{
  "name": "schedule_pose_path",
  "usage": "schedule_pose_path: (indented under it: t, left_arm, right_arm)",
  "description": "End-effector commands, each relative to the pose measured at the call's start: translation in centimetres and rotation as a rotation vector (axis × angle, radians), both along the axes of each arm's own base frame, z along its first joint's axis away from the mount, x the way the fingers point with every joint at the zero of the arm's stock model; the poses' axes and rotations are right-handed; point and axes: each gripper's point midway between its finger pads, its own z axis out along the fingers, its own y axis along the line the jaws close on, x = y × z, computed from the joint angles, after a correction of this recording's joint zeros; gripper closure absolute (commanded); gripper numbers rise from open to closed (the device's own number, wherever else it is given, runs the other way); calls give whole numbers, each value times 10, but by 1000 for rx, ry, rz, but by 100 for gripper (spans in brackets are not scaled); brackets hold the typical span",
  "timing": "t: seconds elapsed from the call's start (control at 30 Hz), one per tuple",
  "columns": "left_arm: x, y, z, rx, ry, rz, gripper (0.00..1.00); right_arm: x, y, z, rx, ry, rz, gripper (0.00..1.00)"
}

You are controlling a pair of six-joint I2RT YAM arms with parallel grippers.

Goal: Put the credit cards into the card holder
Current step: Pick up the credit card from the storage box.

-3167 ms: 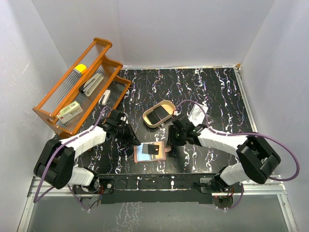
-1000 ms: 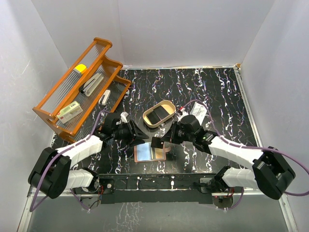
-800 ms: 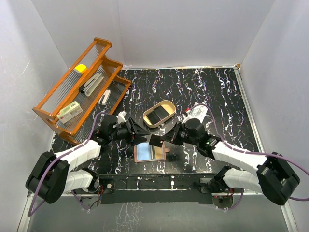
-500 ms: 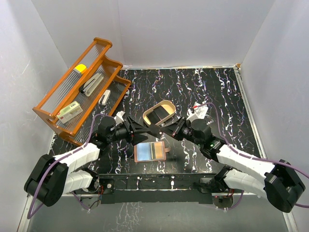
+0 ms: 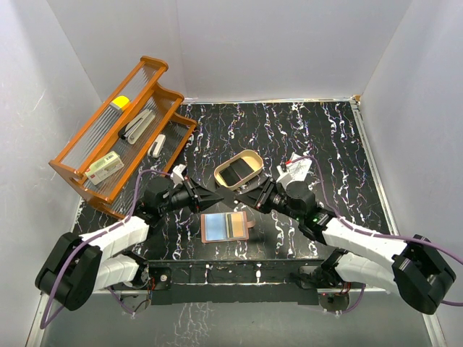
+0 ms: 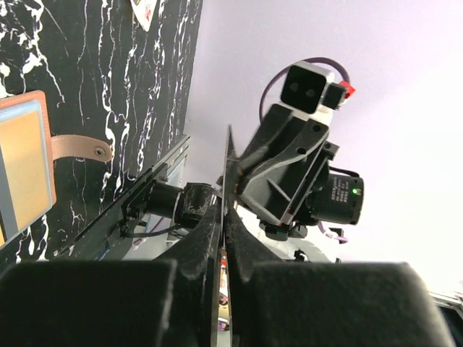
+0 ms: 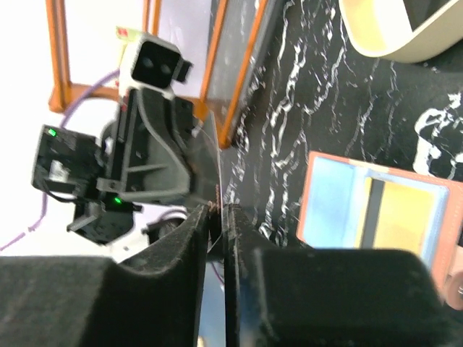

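Observation:
The card holder [image 5: 226,226] lies open on the table, reddish-brown, with a pale blue and an orange card in its pockets. It also shows in the left wrist view [image 6: 25,170] and the right wrist view [image 7: 376,210]. My left gripper [image 5: 215,195] and right gripper [image 5: 246,196] face each other above it, the left shut on one thin dark card [image 5: 231,194] held in the air. The card is edge-on in the left wrist view [image 6: 228,163], between the left jaws [image 6: 223,211]. The right jaws [image 7: 217,208] are slightly open around its other end [image 7: 206,163]. A white card with red print [image 5: 296,168] lies behind the right arm.
A tan oval tray [image 5: 252,156] with dark cards in it stands just behind the grippers. A large orange wire rack [image 5: 116,130] holding a cream box and other items stands at the back left. White walls enclose the table.
The dark card lay on the card holder; my right gripper lifted it off, both arms rose, and my left gripper closed on its other end. The holder's blue and orange cards now show.

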Motion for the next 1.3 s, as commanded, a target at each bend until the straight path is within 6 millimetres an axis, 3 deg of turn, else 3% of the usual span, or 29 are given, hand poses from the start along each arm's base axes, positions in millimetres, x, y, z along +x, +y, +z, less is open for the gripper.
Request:
schedule_pose_path:
  t: [0.0, 0.07, 0.17, 0.33, 0.5, 0.67, 0.8, 0.9, 1.0, 1.13, 1.2, 1.27]
  left_arm:
    - [-5, 0, 18, -26, -110, -18, 100]
    - [-9, -2, 18, -4, -164, -65, 100]
    - [-23, -8, 12, 26, -209, -203, 100]
    - [-53, -6, 5, -10, -228, -359, 100]
    - [-66, -2, 2, 2, -248, -404, 100]
    - [-71, 0, 2, 2, -263, -426, 100]
    - [-72, 0, -1, -3, -252, -425, 100]
    - [-72, 0, -3, -4, -245, -428, 100]
    - [-71, 0, -6, 8, -238, -423, 100]
    - [-62, 5, -21, 109, -180, -371, 64]
    - [-52, 14, -40, 236, -144, -312, 56]
    - [-41, 34, -69, 442, -63, -228, 55]
  right_arm:
    - [-26, 5, 5, -19, -115, 154, 82]
    - [-32, 3, -1, -104, -140, 208, 72]
    - [-38, -3, -6, -217, -149, 263, 66]
    - [-52, -1, 17, -167, -196, 340, 56]
    - [-60, 9, 25, -130, -195, 420, 49]
    - [-65, 17, 29, -88, -191, 478, 61]
    - [-66, 18, 30, -77, -202, 488, 78]
    - [-70, 19, 28, -62, -196, 509, 83]
    - [-70, 19, 24, -67, -190, 511, 100]
    - [-62, 14, 16, -89, -185, 443, 100]
    - [-56, 11, 8, -101, -172, 392, 100]
    - [-50, 9, -4, -111, -152, 352, 100]
